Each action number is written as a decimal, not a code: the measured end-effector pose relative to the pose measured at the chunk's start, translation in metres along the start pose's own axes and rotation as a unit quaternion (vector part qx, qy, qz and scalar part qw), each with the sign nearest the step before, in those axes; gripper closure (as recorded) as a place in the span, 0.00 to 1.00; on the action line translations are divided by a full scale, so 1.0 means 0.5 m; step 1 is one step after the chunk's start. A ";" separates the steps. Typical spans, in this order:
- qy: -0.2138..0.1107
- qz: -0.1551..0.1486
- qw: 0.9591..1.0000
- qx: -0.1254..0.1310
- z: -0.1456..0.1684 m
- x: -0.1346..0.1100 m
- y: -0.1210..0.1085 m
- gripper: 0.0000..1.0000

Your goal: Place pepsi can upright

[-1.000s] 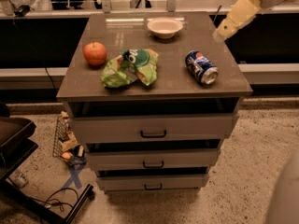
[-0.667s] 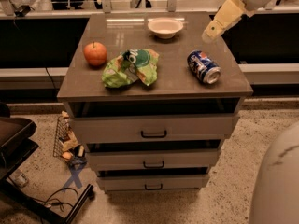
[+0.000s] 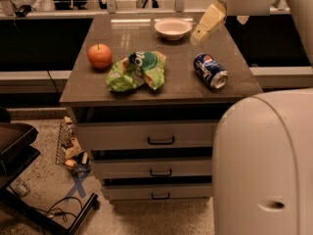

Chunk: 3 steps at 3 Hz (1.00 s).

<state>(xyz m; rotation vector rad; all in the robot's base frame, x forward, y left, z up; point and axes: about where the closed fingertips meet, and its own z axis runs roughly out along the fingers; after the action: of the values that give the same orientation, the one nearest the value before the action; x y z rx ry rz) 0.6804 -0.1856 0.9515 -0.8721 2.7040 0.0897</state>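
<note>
Pepsi can: lay on its side on the right part of the surface, near the front edge, with one silver end turned toward the camera and the round logo facing up.
Tool: hung over the back right of the surface, just beside the white bowl, and angled downward. It was well apart from the can and carried nothing. It was fully open.
Neighbours: a green chip bag sat mid-surface, with a red apple beyond it. Neither touched the can.
Done: apparently nothing. The can was neither gripped nor standing.
Left: by the look of it, the whole job: reaching the can, taking hold, tipping it onto an end and letting go.
Room: the bare surface around the can looked ample for standing it where it lay.
</note>
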 end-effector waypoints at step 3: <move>0.055 0.070 0.995 0.037 0.092 0.007 -0.069 0.00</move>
<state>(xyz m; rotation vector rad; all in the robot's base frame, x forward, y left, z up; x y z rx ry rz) 0.7097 -0.2087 0.9076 -0.6843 2.8493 -0.0308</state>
